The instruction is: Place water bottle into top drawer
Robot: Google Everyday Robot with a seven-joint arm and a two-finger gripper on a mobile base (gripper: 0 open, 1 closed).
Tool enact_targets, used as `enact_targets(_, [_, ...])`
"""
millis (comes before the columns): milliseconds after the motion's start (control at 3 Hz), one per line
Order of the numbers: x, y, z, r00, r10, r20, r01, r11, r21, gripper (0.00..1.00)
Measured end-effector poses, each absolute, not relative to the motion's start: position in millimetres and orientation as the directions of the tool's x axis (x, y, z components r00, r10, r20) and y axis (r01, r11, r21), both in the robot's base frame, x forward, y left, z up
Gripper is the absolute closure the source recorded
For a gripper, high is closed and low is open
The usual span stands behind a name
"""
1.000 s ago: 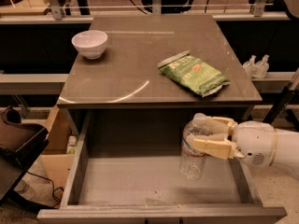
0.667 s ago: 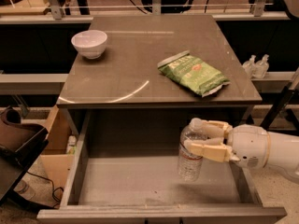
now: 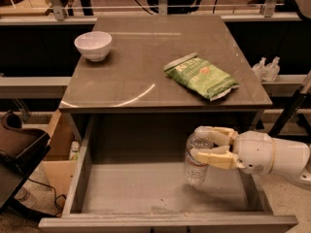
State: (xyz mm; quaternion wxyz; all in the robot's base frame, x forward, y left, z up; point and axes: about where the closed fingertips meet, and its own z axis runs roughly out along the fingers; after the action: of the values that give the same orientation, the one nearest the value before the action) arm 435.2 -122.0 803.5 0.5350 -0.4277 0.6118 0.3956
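The water bottle [image 3: 196,163] is clear ribbed plastic with a white label and red band. It stands upright inside the open top drawer [image 3: 146,191], toward its right side, with its base at or just above the drawer's grey bottom. My gripper [image 3: 198,143] reaches in from the right on a white arm, and its cream fingers [image 3: 214,158] are closed around the bottle's upper half. The bottle's cap is hidden by the fingers.
On the grey table [image 3: 126,76] above the drawer sit a white bowl [image 3: 93,45] at the back left and a green chip bag [image 3: 200,75] at the right. Two small bottles [image 3: 267,68] stand on a shelf to the right. A cardboard box [image 3: 54,147] sits left of the drawer.
The gripper and the bottle have shifted slightly left and lower into the drawer. The grip on the bottle is unchanged.
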Motion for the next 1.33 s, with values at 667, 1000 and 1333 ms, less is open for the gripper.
enact_targets(667, [435,-110,785,-0.016,-0.119,-0.993,-0.951,0.309,-0.022,1.0])
enact_targets(1000, [429,-104,774,0.009,-0.136,-0.991,-0.951,0.305,-0.051,1.0])
enact_targets(1333, [431,-101,766,0.01,-0.142,-0.99,-0.952,0.3,-0.052,1.0])
